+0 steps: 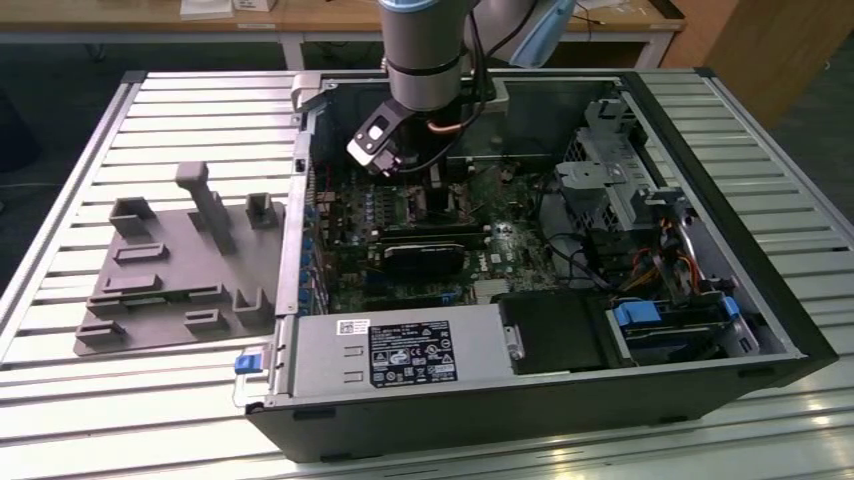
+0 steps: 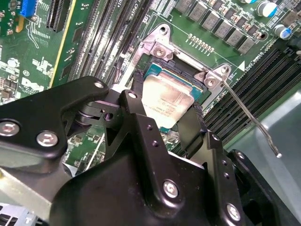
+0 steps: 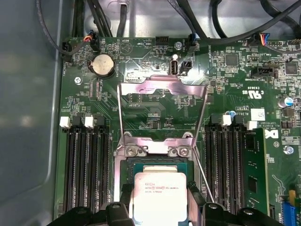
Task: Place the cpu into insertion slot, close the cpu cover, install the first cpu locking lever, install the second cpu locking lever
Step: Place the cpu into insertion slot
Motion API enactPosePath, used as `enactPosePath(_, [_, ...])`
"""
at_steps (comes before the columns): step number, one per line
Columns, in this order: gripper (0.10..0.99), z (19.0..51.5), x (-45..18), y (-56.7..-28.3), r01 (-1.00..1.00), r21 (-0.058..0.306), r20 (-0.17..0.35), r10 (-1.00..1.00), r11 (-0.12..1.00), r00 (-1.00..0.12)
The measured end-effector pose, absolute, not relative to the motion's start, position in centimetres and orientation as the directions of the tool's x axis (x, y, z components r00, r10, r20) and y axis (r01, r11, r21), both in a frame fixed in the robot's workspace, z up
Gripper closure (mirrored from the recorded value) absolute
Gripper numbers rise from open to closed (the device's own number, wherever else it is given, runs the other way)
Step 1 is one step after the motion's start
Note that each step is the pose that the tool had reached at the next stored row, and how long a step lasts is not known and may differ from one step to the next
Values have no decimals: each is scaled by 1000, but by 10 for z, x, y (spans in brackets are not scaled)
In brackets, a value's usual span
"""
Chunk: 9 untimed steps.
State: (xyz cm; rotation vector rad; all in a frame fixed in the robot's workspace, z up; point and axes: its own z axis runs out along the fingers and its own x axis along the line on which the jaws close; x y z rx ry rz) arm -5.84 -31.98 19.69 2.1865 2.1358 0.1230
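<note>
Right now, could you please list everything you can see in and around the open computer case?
computer case: one, black, open on the slatted table.
fixture tray: one, grey, on the table at the exterior view's left of the case.
power supply: one, silver, against the case wall nearest the exterior camera.
insertion slot: one, metal-rimmed, on the green board.
cpu cover: one, silver, hinged open beside the slot.
locking levers: two, thin silver, flanking the slot, unlatched.
cpu: one, silvery-beige, at the slot.
arm: one, grey, reaching into the case.
hand: one, black, shut on the cpu.
</note>
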Motion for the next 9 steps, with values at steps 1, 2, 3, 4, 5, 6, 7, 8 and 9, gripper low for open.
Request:
enactPosePath(1, [549, 196, -58, -320, 993, 115, 0, 1000, -23, 23])
enactPosePath(2, [549, 195, -58, -320, 993, 115, 0, 1000, -23, 23])
enactPosePath(3, [549, 194, -58, -319, 993, 115, 0, 1000, -23, 23])
enactPosePath(4, [549, 194, -58, -319, 993, 115, 0, 1000, -23, 23])
enactPosePath(5, [549, 194, -58, -319, 993, 115, 0, 1000, -23, 24])
enactPosePath(6, [549, 194, -58, -319, 993, 115, -1, 1000, -23, 23])
enactPosePath(7, [549, 194, -58, -319, 993, 115, -1, 1000, -23, 23])
enactPosePath(8, [549, 194, -58, -319, 993, 115, 0, 1000, -23, 24])
enactPosePath(9, [549, 194, -58, -319, 993, 115, 0, 1000, -23, 23])
